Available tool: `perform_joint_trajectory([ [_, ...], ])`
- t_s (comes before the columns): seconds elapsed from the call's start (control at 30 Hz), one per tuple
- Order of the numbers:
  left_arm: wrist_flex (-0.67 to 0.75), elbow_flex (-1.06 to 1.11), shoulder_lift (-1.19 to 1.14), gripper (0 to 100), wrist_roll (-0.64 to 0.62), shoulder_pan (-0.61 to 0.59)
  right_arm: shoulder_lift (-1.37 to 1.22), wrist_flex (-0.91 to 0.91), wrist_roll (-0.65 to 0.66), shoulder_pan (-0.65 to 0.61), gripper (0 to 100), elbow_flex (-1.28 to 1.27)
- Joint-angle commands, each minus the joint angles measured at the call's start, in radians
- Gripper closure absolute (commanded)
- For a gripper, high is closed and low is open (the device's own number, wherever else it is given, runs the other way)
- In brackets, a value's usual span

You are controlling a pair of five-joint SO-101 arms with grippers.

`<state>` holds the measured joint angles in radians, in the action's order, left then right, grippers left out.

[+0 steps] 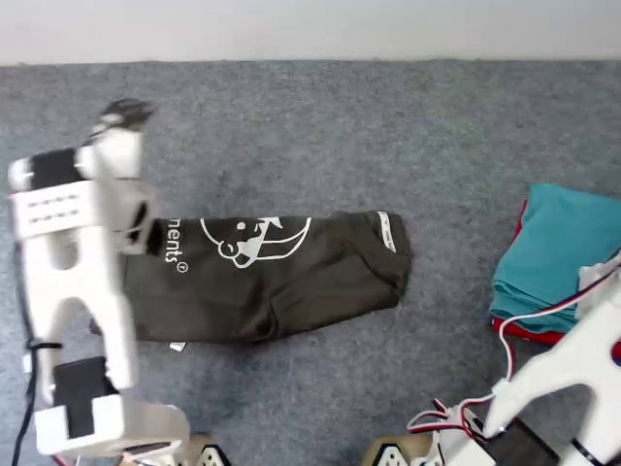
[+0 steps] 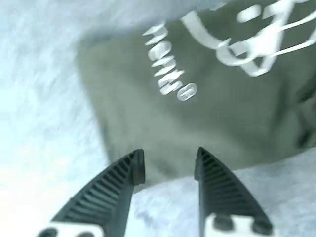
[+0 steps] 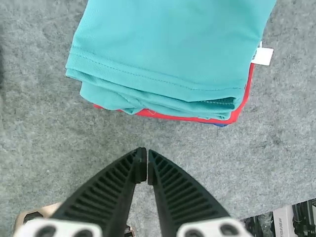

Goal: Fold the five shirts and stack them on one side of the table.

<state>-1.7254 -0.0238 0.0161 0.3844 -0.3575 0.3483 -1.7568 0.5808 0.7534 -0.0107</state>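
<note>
Dark shirt lies mid-desk, with the left claw apart over its left end. Far right, a folded teal shirt sits on a red shirt. Right claw is together, just on the near side of that stack.

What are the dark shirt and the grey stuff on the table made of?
Dark shirt: soft matte cloth, likely cotton knit; it creases and carries a white print. Grey table cover: looks like felt or low carpet, fuzzy and speckled.
</note>
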Motion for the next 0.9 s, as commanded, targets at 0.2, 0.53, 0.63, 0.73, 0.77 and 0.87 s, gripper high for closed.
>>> perform_joint_trajectory([
  [0.2,0.207,-0.001,-0.304,76,0.072,-0.216,0.038,-0.039,0.009,0.010,98.7,0.005],
  [0.53,0.242,-0.070,-0.493,76,0.077,-0.158,0.038,-0.039,0.009,0.010,98.7,0.005],
  [0.63,0.253,-0.076,-0.560,76,0.074,-0.155,0.038,-0.039,0.009,0.010,98.7,0.005],
  [0.73,0.259,-0.097,-0.621,83,0.044,-0.152,0.038,-0.039,0.009,0.010,98.7,0.005],
  [0.77,0.256,-0.110,-0.637,86,0.051,-0.150,0.038,-0.039,0.009,0.010,98.7,0.005],
  [0.87,0.241,-0.148,-0.655,97,0.061,-0.150,0.038,-0.039,0.009,0.010,98.7,0.005],
])
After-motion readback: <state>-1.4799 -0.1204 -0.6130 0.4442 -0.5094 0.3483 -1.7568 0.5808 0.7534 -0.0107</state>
